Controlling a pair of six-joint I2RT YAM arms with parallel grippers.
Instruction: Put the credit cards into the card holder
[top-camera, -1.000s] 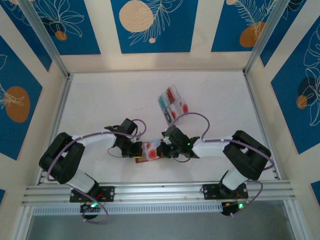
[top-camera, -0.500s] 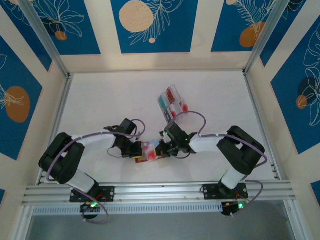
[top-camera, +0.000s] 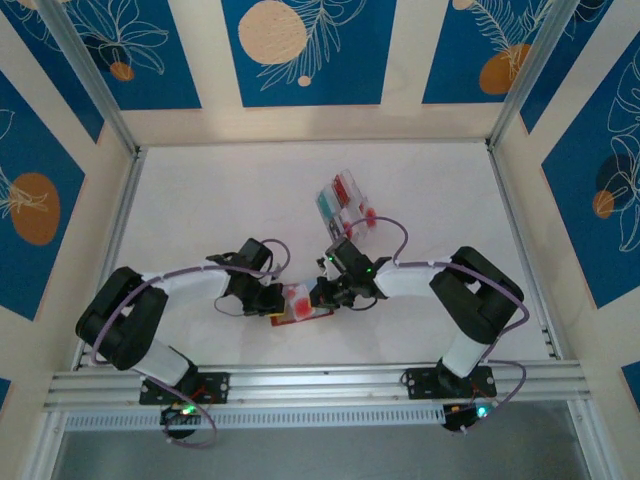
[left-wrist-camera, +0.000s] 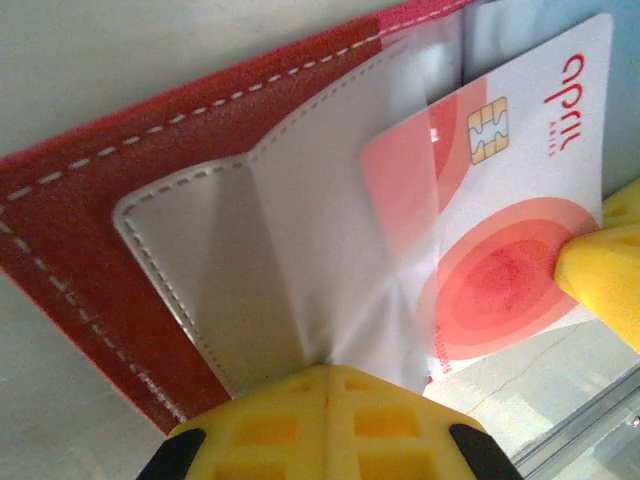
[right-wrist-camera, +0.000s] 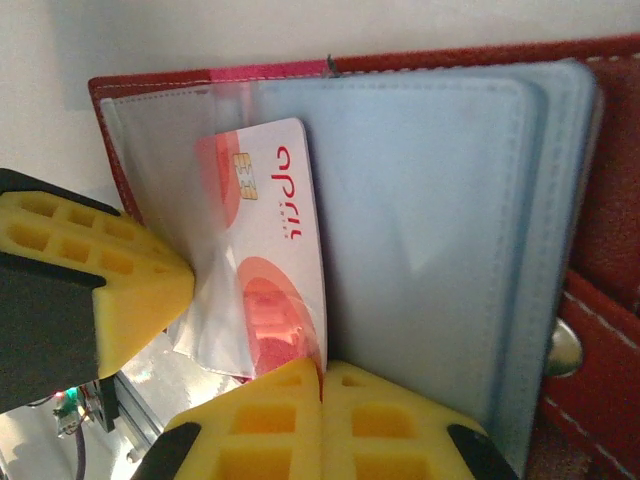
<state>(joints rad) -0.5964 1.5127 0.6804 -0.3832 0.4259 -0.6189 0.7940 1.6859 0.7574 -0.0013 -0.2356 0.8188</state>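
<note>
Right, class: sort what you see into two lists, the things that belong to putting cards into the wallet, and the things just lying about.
Belonging to the job:
- card holder, lying open
- credit card, partly in a clear pocket
- left tool, pinching the pocket
- right tool, gripping the card

Lying about:
- clear compartment box, contents too small to name

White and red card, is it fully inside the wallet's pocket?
Partly in: one side of the card lies under the clear pocket, the rest bare.
</note>
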